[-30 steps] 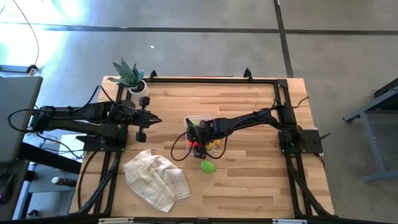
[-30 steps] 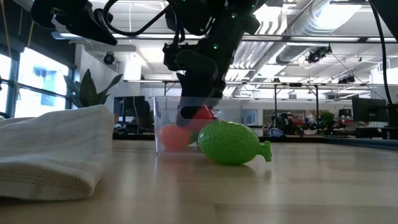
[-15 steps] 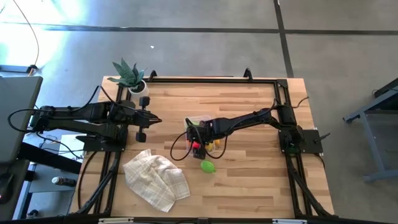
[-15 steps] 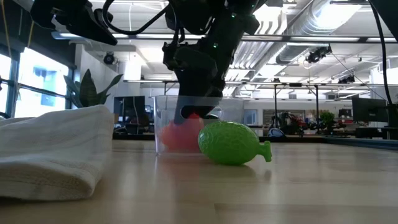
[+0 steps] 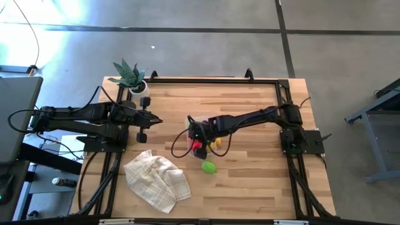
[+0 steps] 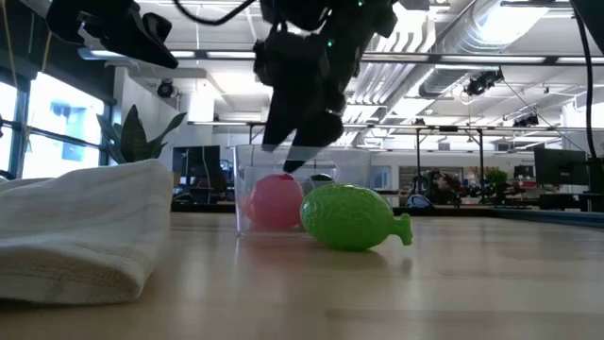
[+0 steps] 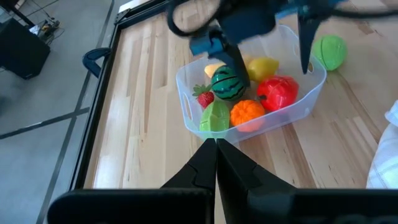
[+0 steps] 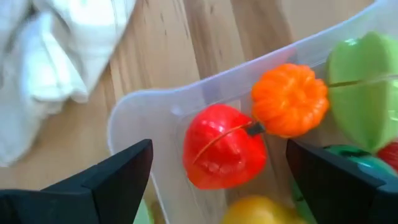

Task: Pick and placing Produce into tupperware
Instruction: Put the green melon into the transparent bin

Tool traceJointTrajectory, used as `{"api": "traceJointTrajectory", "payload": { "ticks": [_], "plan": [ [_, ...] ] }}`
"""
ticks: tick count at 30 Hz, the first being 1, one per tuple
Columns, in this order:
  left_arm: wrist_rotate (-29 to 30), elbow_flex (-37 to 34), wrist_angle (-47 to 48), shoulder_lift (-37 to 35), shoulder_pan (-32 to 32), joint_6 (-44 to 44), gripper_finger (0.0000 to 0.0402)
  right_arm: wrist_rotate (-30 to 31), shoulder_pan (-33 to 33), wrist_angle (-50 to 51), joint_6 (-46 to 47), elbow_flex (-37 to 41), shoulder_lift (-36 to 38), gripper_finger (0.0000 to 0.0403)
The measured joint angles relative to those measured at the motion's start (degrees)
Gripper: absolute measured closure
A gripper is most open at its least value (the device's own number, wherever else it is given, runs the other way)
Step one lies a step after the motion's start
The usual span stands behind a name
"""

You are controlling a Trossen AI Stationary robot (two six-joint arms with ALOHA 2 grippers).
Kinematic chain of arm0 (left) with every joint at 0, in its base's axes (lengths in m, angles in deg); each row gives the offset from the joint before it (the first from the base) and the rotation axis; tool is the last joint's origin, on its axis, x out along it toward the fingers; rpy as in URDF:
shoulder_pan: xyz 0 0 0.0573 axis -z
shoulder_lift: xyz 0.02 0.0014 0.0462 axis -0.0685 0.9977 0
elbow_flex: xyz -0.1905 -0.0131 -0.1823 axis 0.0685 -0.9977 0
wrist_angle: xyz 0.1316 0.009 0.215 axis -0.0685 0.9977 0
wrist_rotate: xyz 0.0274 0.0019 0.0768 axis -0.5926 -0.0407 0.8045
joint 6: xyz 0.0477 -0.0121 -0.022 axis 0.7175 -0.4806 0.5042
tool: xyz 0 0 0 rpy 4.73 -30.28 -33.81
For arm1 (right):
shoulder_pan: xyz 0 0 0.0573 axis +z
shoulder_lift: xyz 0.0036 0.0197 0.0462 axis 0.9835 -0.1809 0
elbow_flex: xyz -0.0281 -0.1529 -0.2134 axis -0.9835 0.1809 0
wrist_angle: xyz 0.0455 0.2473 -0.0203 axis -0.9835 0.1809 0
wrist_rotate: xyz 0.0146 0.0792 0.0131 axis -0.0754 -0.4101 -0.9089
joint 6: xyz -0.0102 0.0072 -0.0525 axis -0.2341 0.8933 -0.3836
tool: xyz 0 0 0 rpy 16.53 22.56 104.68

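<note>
The clear tupperware stands mid-table holding several toy fruits. Among them are a red one, an orange one, a yellow lemon and a green pepper. My right gripper hovers open at the tub's rim, over the red fruit, touching nothing. A green fruit lies on the table by the tub's near side. My left gripper waits shut near the table's left side, pointing at the tub.
A checked white towel lies crumpled near the near-left corner. A spiky potted plant stands at the far-left corner. A black frame runs along the table's edges. Bare wood lies right of the tub.
My right gripper dipped lower into the tub with the red fruit, then let it go and rose to the tub's rim. The red fruit now rests on the tub's floor beside the orange one.
</note>
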Motion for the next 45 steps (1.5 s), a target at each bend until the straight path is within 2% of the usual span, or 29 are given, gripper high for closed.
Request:
{"api": "traceJointTrajectory", "payload": {
  "ticks": [8,14,21,29,33,38,41,45],
  "plan": [
    [0.02,0.02,-0.03,0.0,0.0,0.0,0.0399,-0.05,-0.81,5.11,6.46,0.0,5.96,0.0043],
    [0.01,0.02,-0.08,0.0,0.01,0.0,0.0399,3.39,-1.04,14.38,13.64,-0.02,8.81,0.0043],
    [0.01,0.02,-0.06,0.0,-0.01,0.0,0.0399,3.26,-0.09,24.18,20.75,0.0,10.33,0.0043],
    [-0.01,0.02,-0.07,0.0,-0.01,0.0,0.0399,3.44,6.03,23.46,23.62,0.0,12.22,0.0043],
    [0.01,0.02,-0.07,0.0,0.01,0.0,0.0399,7.09,11.24,20.63,27.09,0.0,12.01,0.0043],
    [-0.01,0.02,-0.06,0.0,0.01,0.01,0.0399,13.32,17.07,14.42,24.31,0.0,10.68,0.0043],
    [-0.01,0.02,-0.04,0.0,0.01,0.0,0.0399,16.69,19.1,13.86,27.54,0.0,8.7,0.0043],
    [-0.01,0.02,-0.09,0.0,0.01,0.0,0.0399,14.13,19.76,12.63,31.53,0.0,4.73,0.0043]
  ]
}}
